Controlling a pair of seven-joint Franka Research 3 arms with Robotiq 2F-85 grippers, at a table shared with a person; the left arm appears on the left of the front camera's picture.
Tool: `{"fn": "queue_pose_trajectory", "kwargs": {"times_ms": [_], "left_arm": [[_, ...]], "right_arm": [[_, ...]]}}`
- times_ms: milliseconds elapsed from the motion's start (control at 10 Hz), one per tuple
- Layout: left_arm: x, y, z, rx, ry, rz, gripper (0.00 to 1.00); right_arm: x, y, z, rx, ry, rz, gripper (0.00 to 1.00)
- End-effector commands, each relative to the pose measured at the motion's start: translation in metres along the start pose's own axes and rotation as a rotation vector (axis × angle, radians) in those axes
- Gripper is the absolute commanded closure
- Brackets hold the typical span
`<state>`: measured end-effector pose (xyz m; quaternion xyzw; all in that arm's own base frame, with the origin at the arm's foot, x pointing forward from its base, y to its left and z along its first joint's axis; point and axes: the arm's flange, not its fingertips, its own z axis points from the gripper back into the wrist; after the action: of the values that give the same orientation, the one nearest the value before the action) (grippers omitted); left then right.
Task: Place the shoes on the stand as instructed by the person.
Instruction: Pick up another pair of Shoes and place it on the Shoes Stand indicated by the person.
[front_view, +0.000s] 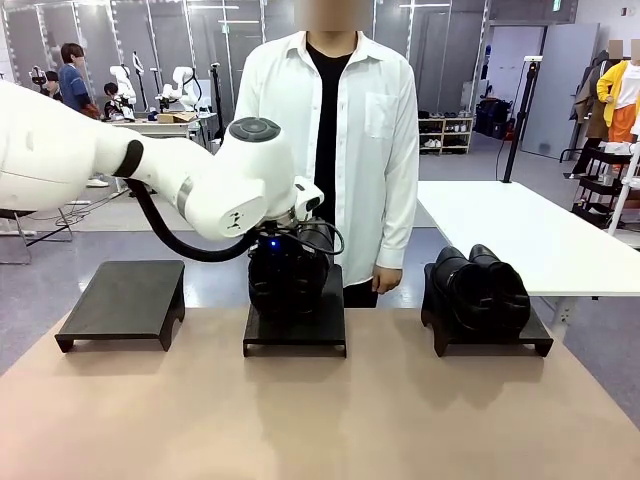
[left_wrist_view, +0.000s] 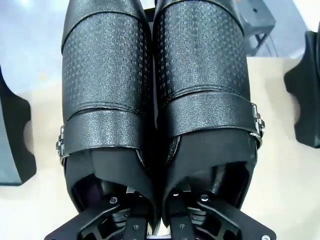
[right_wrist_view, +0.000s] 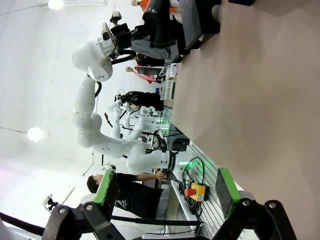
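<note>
Along the far edge of the surface (front_view: 320, 420), I am seeing three black stands in a row. On the middle stand (front_view: 295, 330) one pair of shoes (left_wrist_view: 160, 100) is sitting, and my left gripper (left_wrist_view: 152, 220) is clenching its jaws on the inner collars where the two shoes meet. The second pair (front_view: 480, 290) is resting on the right stand (front_view: 495, 340). The left stand (front_view: 122, 300) is sitting nearest the left edge. My right gripper (right_wrist_view: 165, 192) is holding its jaws released above the surface. The person (front_view: 335, 150) is standing behind the middle stand.
</note>
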<state>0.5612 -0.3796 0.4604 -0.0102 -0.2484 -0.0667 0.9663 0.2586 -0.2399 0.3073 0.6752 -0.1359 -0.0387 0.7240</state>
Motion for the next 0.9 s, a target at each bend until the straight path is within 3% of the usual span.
{"fn": "queue_pose_trajectory", "kwargs": {"times_ms": [0,800], "left_arm": [[0.009,-0.009,-0.009,0.018,-0.066,0.040,0.92],[0.000,-0.011,-0.051,0.072,-0.046,0.023,0.92]], "right_arm": [[-0.002,0.002,-0.003,-0.009,-0.006,0.009,0.00],[-0.002,0.002,-0.003,-0.009,-0.006,0.009,0.00]]}}
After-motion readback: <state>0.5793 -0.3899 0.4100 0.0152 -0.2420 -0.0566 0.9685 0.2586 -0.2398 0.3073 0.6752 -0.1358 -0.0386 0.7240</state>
